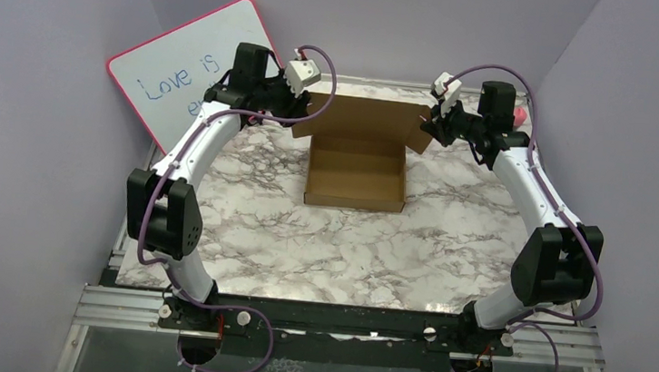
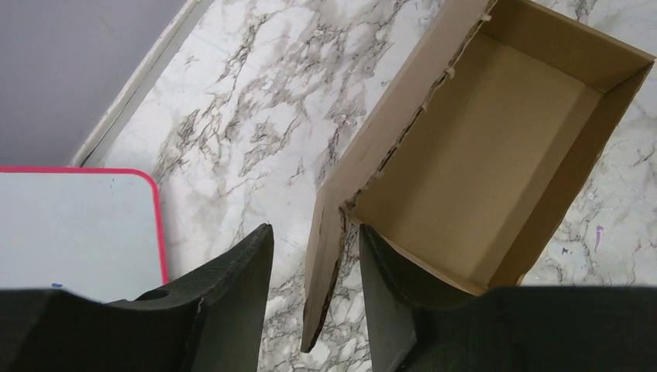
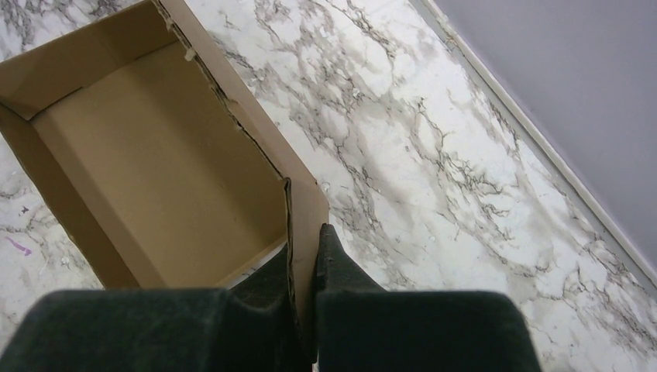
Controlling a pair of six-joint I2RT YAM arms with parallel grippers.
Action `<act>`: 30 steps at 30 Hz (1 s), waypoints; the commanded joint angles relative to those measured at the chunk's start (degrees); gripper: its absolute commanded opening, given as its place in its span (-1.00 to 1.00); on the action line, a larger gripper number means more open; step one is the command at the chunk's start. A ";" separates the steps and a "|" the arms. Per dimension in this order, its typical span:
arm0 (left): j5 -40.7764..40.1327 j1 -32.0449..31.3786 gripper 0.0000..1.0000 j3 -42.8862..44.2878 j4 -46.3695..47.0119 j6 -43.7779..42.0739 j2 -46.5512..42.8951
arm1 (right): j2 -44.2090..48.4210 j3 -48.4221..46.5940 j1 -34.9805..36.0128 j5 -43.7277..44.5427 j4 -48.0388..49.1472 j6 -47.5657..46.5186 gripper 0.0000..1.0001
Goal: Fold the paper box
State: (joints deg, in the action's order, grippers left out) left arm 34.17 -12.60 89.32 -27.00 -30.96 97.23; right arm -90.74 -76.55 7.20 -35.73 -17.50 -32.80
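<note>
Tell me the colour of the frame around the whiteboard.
Pink. The whiteboard and its frame show best in the top external view.

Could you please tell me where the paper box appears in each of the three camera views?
Top external: the paper box sits centre frame, just above the middle.
Left wrist: the paper box fills the upper right.
Right wrist: the paper box fills the upper left.
Shared landmark: the marble tabletop under it in every view.
</note>
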 commanded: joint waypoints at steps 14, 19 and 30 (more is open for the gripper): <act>-3.10 -2.31 -1.00 5.41 -4.46 3.21 3.63 | -1.02 -1.60 0.67 -2.51 -0.11 4.74 -0.98; -5.97 -2.83 -1.00 6.29 -3.67 11.02 3.94 | 0.17 0.86 1.76 1.99 6.25 11.39 -0.98; -18.52 -7.22 -1.00 7.42 -2.26 30.50 4.85 | 2.35 3.26 6.79 17.93 10.57 26.20 -0.98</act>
State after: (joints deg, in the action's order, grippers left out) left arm 19.97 -17.06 94.35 -30.65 -11.66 101.10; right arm -90.13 -74.24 11.38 -23.86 -9.65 -15.27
